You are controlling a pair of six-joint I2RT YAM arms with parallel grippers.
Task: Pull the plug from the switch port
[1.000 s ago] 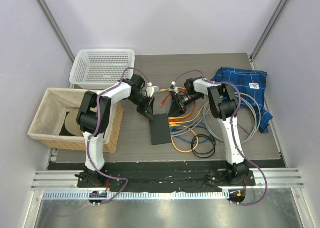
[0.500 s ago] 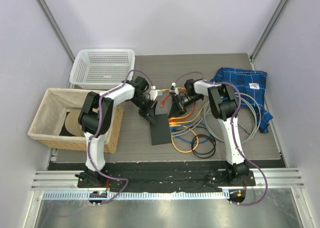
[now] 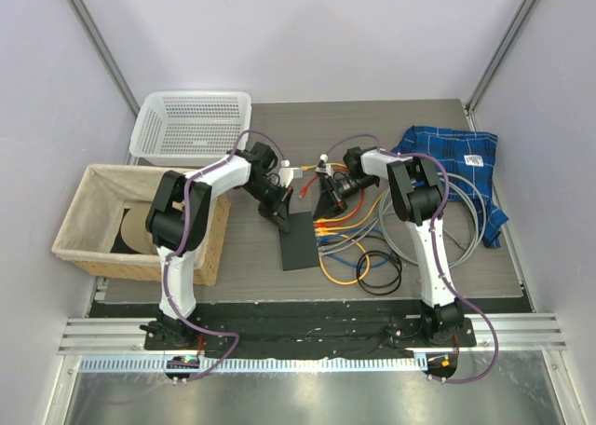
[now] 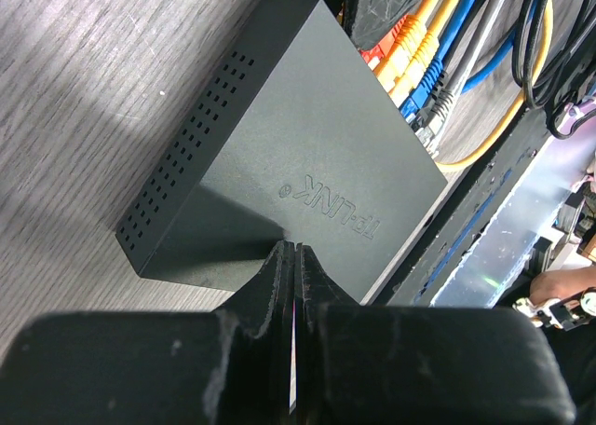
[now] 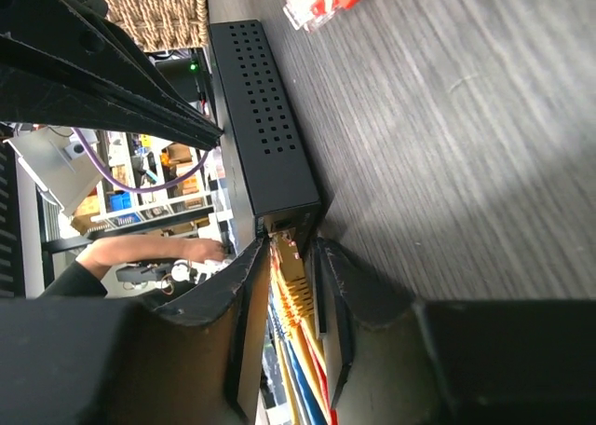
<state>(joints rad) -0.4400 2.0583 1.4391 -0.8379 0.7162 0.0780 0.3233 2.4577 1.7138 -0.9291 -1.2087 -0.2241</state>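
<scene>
On table — switch matte-black, vented side | right fingers pinch plug

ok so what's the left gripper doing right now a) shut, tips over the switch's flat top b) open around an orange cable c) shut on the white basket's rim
a: in the left wrist view the left gripper has its fingers pressed together with no gap, tips over the switch by its logo.

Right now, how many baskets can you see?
2. The white basket is at the table's far left corner; the wicker basket is nearer, beside the left arm. None looks hidden.
</scene>
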